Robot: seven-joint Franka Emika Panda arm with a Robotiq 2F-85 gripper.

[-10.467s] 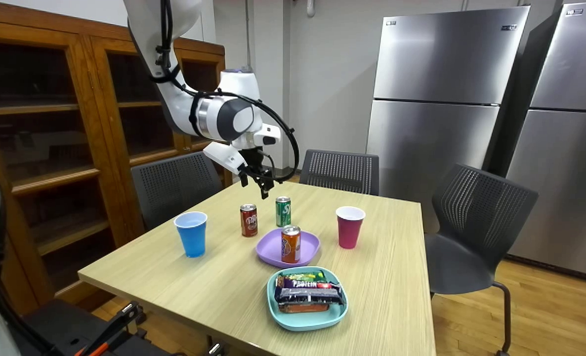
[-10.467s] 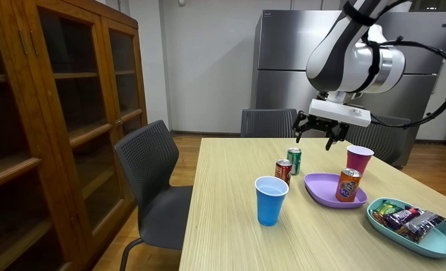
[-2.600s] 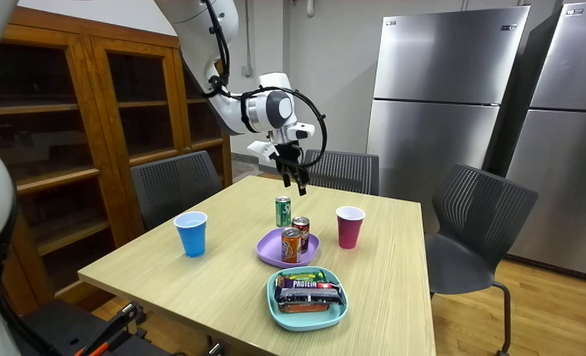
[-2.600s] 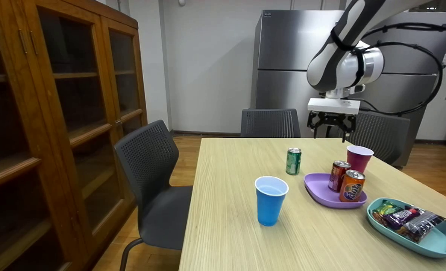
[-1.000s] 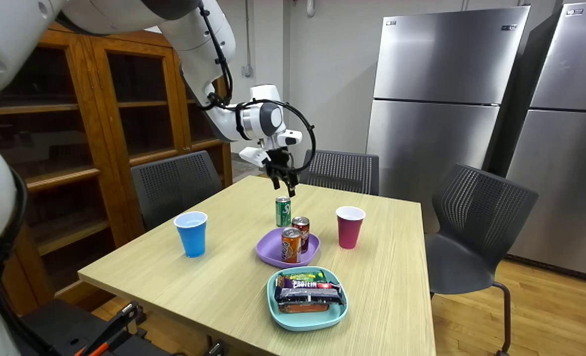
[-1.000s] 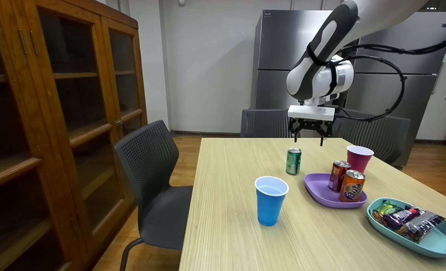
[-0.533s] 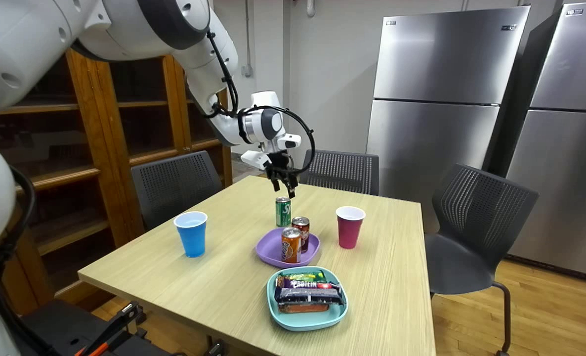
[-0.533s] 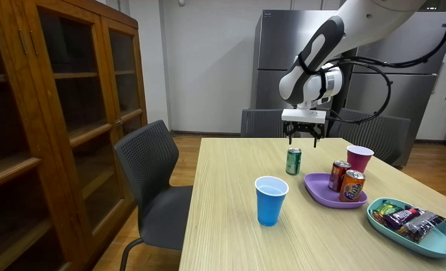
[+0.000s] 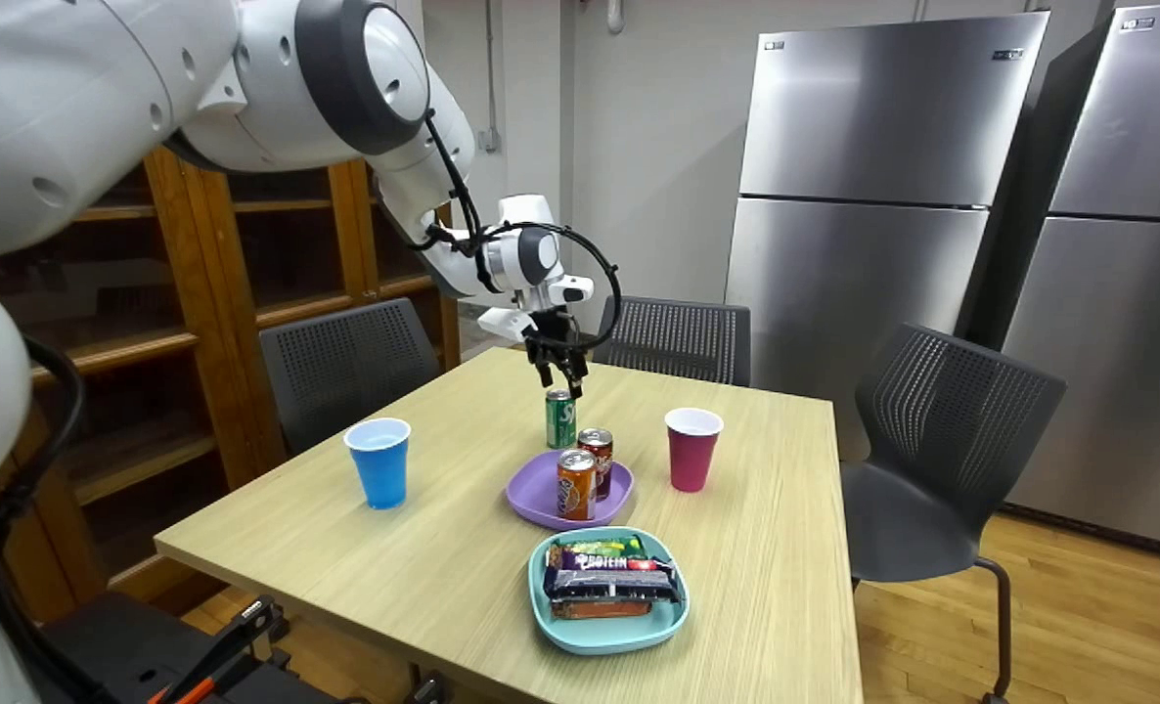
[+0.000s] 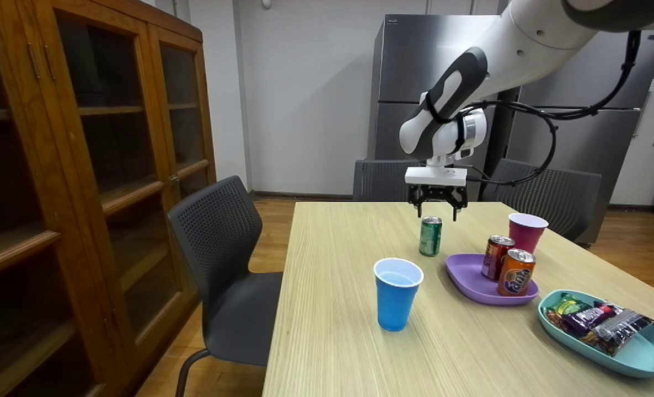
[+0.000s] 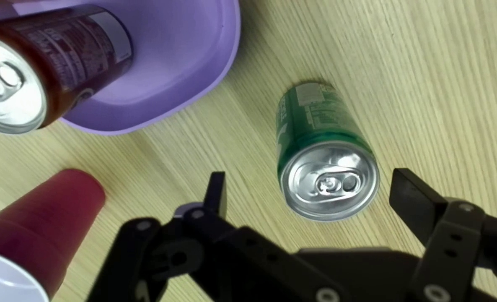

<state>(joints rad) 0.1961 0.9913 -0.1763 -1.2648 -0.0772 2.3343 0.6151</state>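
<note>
One green can stands upright on tabletop, near purple plate but off it. Your gripper hangs near can's top, jaws spread wide, holding nothing; wrist view shows can between jaws, apparently clear of both. Two cans already stand on plate, orange can and dark red can; green can looks lined up, not yet gripped. Farther out: magenta cup. Wrist view cuts off cup and dark red can; you can't judge gripper's exact height well.

Blue cup upright; teal tray holding wrapped snacks; wooden cabinet.
</note>
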